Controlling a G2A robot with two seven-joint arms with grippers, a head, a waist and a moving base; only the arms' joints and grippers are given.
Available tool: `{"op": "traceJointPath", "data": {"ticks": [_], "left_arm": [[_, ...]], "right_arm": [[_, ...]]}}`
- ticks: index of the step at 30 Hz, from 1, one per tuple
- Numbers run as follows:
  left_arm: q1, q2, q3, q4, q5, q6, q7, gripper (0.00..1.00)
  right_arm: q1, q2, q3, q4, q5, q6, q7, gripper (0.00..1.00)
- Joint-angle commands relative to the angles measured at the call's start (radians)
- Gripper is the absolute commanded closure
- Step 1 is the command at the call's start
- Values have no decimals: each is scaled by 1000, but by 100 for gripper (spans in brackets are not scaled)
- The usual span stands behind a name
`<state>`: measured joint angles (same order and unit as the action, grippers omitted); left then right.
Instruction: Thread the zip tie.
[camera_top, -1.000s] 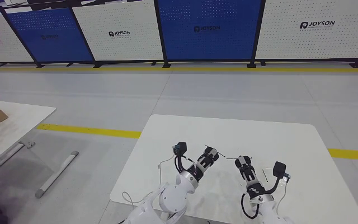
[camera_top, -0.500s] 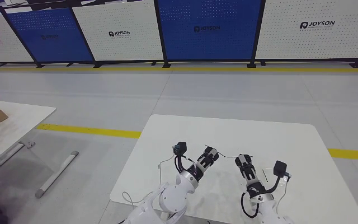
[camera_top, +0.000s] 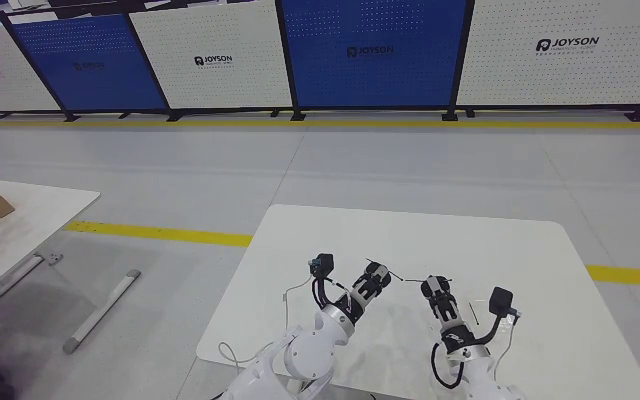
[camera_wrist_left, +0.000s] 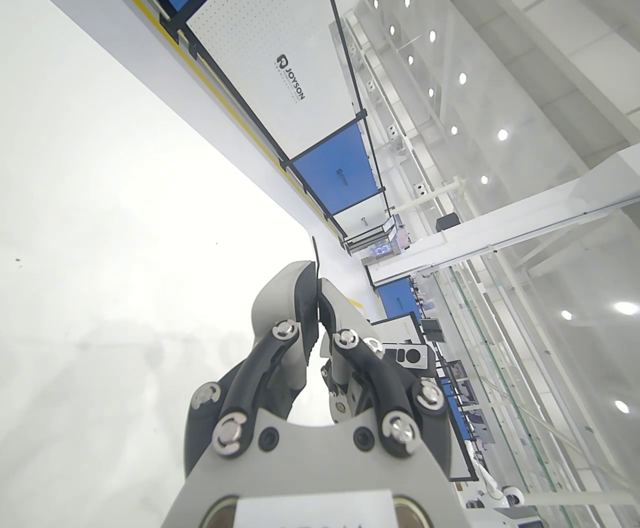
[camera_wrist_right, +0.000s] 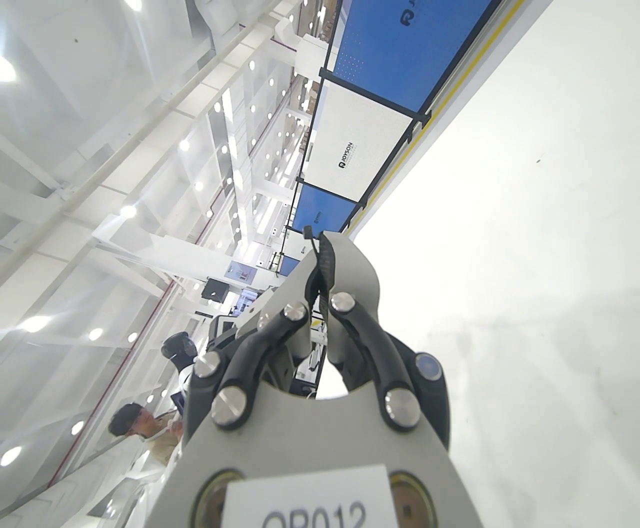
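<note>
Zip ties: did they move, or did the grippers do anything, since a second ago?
Nothing visibly moved. The left gripper and the right gripper each stay shut on their own zip tie, over the table.

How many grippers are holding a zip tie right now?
2. The left gripper pinches one zip tie by its thin tail; the right gripper pinches another near its head.
</note>
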<state>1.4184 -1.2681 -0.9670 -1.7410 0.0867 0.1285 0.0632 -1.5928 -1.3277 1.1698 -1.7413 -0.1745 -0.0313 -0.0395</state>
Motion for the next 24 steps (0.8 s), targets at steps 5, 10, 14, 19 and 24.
{"op": "traceJointPath", "data": {"ticks": [5,10,14,19,24], "left_arm": [[0,0,0,0,0,0,0,100],[0,0,0,0,0,0,0,100],[0,0,0,0,0,0,0,100],[0,0,0,0,0,0,0,100],[0,0,0,0,0,0,0,100]], "right_arm": [[1,-2,-2,1,-8,3,3,100],[8,-4,-5,10,-2,0,10,100],[11,-6,-7,13,-6,1,12,100],[9,-7,-5,13,-7,2,11,100],[8,-8,-4,11,-12,6,14,100]]}}
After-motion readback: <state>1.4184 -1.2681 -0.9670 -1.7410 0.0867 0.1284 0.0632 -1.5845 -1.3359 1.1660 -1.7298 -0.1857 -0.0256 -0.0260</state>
